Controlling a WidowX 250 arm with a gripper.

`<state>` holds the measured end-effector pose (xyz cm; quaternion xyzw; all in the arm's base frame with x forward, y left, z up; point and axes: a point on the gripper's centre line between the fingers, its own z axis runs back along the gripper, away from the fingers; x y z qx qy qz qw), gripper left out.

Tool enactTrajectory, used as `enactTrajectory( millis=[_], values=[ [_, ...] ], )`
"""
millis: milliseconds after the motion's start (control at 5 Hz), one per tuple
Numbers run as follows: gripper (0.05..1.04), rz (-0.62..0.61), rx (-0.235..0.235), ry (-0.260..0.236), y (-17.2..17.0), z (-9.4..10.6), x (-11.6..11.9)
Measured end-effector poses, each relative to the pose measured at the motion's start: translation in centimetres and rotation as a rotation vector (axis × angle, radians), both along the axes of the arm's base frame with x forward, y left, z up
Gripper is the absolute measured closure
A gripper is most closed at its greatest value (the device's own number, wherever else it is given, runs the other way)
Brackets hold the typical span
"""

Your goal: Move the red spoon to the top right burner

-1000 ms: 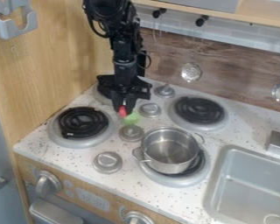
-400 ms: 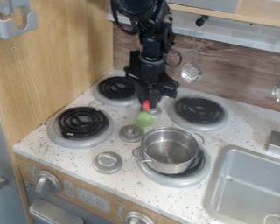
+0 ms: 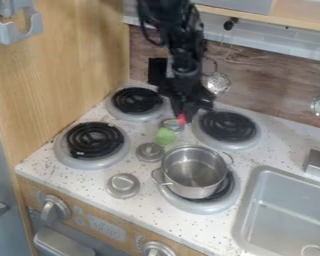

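Gripper (image 3: 183, 113) is hanging between the two back burners, holding the red spoon (image 3: 182, 119), whose red part is poking out just beneath its tips. Something green (image 3: 166, 136) is showing below and left of the gripper. The top right burner (image 3: 227, 125) is sitting just right of the gripper, and a metal pot (image 3: 195, 172) is standing nearer the camera.

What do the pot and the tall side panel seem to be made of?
Pot: metal, probably stainless steel, smooth and shiny, with bright reflections on its wall.
Side panel: wood or wood-look laminate, going by its light brown grain.
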<state>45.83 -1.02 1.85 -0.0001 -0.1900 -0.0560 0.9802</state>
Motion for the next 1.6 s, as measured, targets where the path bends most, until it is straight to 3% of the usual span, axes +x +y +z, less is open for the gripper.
enactTrajectory(
  millis=[200,600,800,1000,1200,1400,1600],
  values=[
    [0.884,-0.044,-0.040,-0.052,-0.9,0.0,1.5],
    [0.884,-0.137,-0.129,-0.111,-2.8,-1.2,3.4],
    [0.885,-0.149,-0.142,-0.089,-2.9,-2.3,3.9],
    [0.859,-0.117,-0.162,-0.015,-2.6,-4.1,4.1],
    [0.590,-0.059,-0.191,0.062,-2.3,-5.3,3.6],
    [0.277,-0.026,-0.166,0.094,-1.7,-5.9,2.6],
    [0.072,0.028,-0.095,0.086,-1.0,-3.8,1.0]
  ],
)
